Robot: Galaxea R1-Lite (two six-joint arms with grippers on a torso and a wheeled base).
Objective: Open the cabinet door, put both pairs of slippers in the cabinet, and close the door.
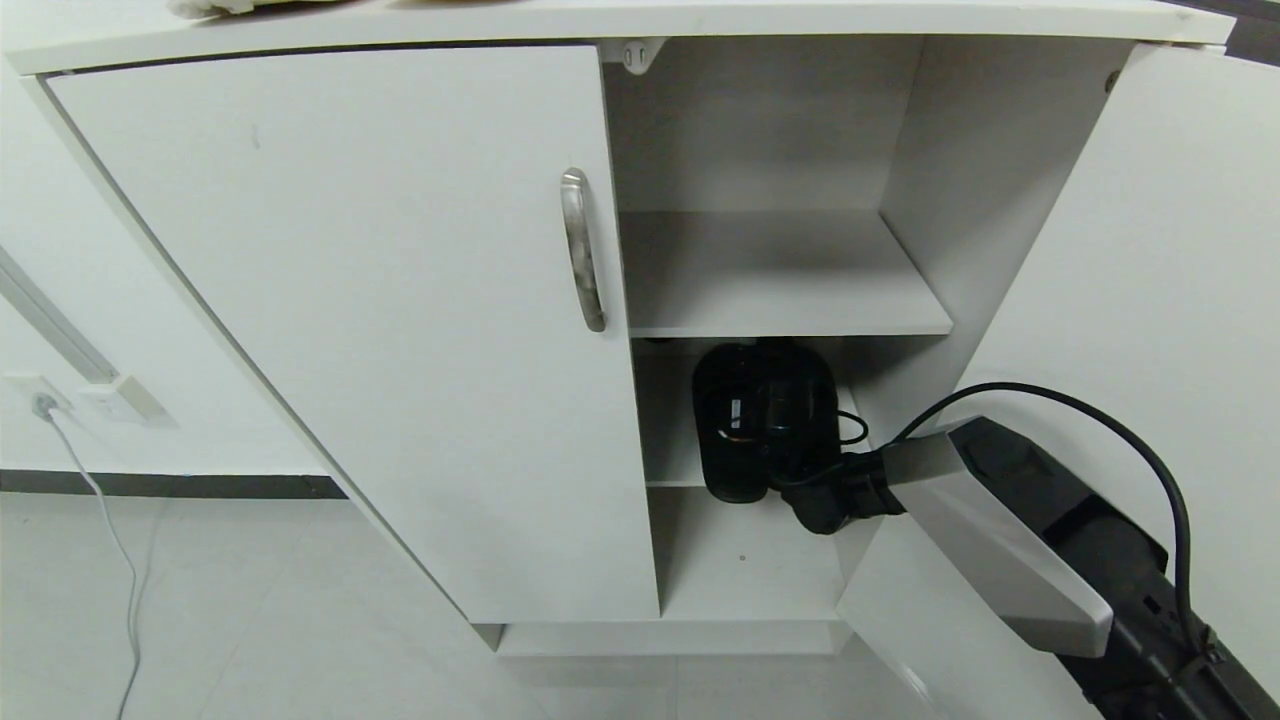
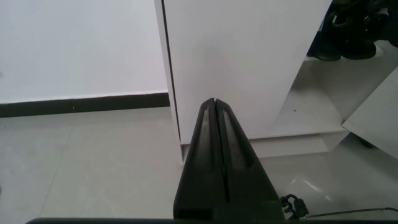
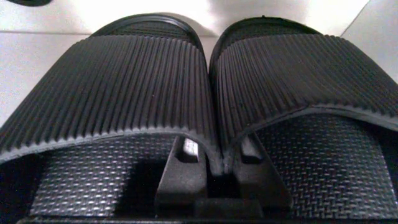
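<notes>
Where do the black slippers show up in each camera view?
Head view: black slippers, centre, in the middle compartment of the cabinet.
Left wrist view: slippers in the top right corner.
Right wrist view: slippers close up, side by side.
Shared landmark: the white cabinet around them.

The right arm (image 1: 990, 540) has an angular silver-grey shell over a matte black link, with a rounded black wrist section. A thick black cable (image 1: 1100, 410) arcs along it and is bound by a tie near its rear. The left gripper (image 2: 214, 102) is two long, tapering black fingers with a hairline seam between them. The right gripper (image 3: 216, 157) has blocky black fingers (image 3: 185, 167).
</notes>
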